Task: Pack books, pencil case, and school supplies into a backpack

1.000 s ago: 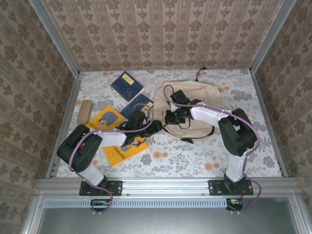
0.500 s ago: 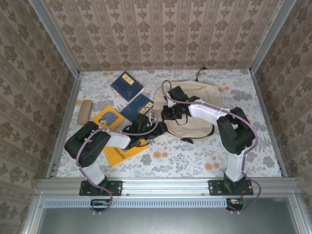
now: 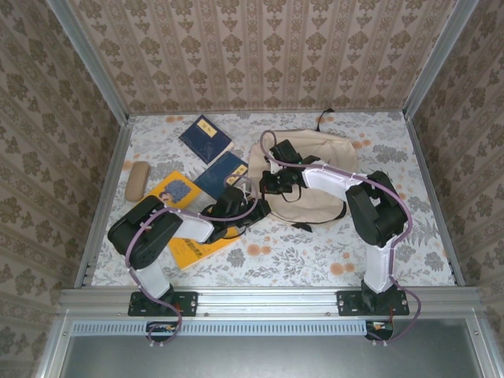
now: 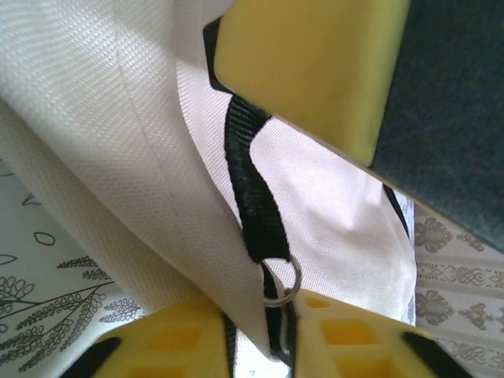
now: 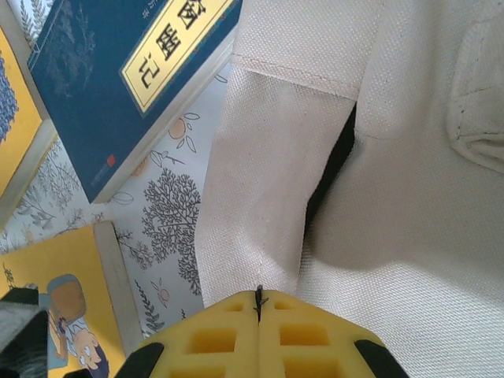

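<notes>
The left gripper (image 3: 250,206) has slid to the right since a second ago. It was already at, and still sits at, the near-left edge of the backpack (image 3: 319,150). The bag itself lies flat on the table (image 3: 315,252), middle-right, where it was before. The jaws stood wider a moment ago and have now drawn in. From the left wrist I see the yellow pads (image 4: 173,346) close together, with a fold of the bag's beige cloth and a black strap (image 4: 252,197) pinched between them. A small metal ring (image 4: 282,279) sits just above the pinch.

The right gripper (image 3: 269,183) has crept slightly up and left along the bag's left edge. Its pads are pressed tight together, as before, nipping the edge of a beige flap.

Nothing else has shifted. One navy book (image 3: 205,138) lies at the far left. The second navy book (image 3: 223,172) is just beside the bag's left edge. A yellow book (image 3: 175,190) lies left of the left gripper. The pencil case (image 3: 137,181) rests near the table's left edge, well apart from the bag.
</notes>
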`<state>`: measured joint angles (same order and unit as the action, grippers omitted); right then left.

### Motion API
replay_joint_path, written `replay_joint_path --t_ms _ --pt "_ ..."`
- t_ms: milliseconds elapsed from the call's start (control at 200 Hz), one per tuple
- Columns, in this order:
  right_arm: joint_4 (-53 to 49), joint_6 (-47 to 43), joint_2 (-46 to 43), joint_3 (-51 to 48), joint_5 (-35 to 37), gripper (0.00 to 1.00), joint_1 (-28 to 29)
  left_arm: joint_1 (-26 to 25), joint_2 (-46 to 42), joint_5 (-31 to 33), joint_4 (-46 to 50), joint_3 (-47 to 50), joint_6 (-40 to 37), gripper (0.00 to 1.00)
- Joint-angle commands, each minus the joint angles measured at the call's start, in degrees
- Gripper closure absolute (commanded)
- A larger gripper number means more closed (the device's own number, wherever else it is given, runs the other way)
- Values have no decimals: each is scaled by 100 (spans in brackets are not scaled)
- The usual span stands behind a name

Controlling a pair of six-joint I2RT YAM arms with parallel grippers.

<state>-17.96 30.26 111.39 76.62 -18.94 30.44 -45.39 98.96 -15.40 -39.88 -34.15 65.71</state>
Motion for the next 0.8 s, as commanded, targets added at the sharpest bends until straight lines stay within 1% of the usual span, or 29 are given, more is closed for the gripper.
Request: replay_joint_path --t_ms 0,95,170,270,360,540,695,740,795 --pt "119 115 122 276 55 100 -24 -33 0 186 63 110 23 83" --pt "52 242 270 477 457 100 -62 -49 -88 195 166 187 -10 88" --pt "-8 384 450 701 849 100 -99 -79 -201 242 271 282 -27 89" --pt "-38 624 701 1037 1402 100 -167 -106 -402 246 812 290 -198 90" --pt "5 809 942 1328 1697 100 -234 -117 -539 266 926 385 -235 91" --pt "195 833 1292 1850 1789 100 -292 -113 -583 248 991 469 -225 91" --pt "145 503 1235 2032 1394 100 -293 -25 -623 187 1135 313 -321 88" --pt "27 376 1158 2025 1187 92 -301 23 -642 165 1210 230 -389 87" --pt "-173 261 1015 1980 1003 74 -301 87 -645 121 1303 103 -455 87"
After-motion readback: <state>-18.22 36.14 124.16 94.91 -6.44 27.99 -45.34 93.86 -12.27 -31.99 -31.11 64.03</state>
